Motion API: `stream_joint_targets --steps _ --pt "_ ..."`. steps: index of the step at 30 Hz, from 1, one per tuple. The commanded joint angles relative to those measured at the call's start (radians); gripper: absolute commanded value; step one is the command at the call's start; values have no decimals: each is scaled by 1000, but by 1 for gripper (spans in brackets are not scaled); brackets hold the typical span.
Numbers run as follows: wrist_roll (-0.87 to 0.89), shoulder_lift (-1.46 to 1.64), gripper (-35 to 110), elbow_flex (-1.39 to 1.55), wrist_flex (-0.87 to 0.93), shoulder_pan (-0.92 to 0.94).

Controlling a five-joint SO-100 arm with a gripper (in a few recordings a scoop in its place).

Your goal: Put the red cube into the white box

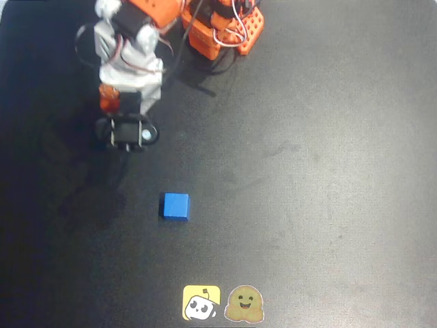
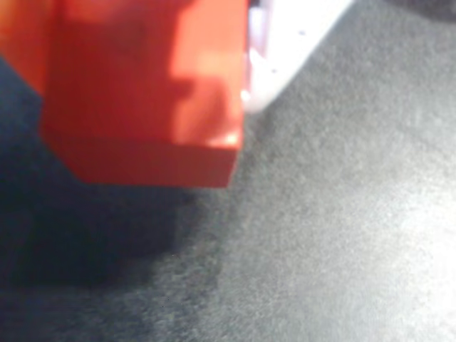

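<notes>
The arm reaches down from the far edge of the black table (image 1: 328, 171) toward its far-left part in the overhead view. The gripper (image 1: 109, 96) hangs there under the white and orange wrist, with a small black camera mount just below it in the picture. A bit of orange-red shows at the left side of the wrist, but from above I cannot tell if this is the cube or a part of the robot.

In the wrist view the red cube (image 2: 142, 100) sits very close to the lens, in the upper left of the picture, above the table surface with a dark shadow under it. A white finger (image 2: 292, 50) touches its right side. The jaws seem closed on the cube, though the second finger is hidden.

The blue cube (image 1: 175, 206) lies alone near the middle of the table, well apart from the gripper. Two stickers (image 1: 223, 303), a yellow one and a brown smiling one, lie side by side at the near edge.
</notes>
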Motion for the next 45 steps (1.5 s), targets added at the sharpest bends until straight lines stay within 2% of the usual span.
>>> stream_joint_targets --steps 1,11,23,27,45 --pt "-9 51 1 -2 23 29" --pt "-67 239 1 129 81 164" --pt "-126 325 1 143 172 311" --pt "-98 327 1 149 189 348" --pt "-124 520 0 302 137 500"
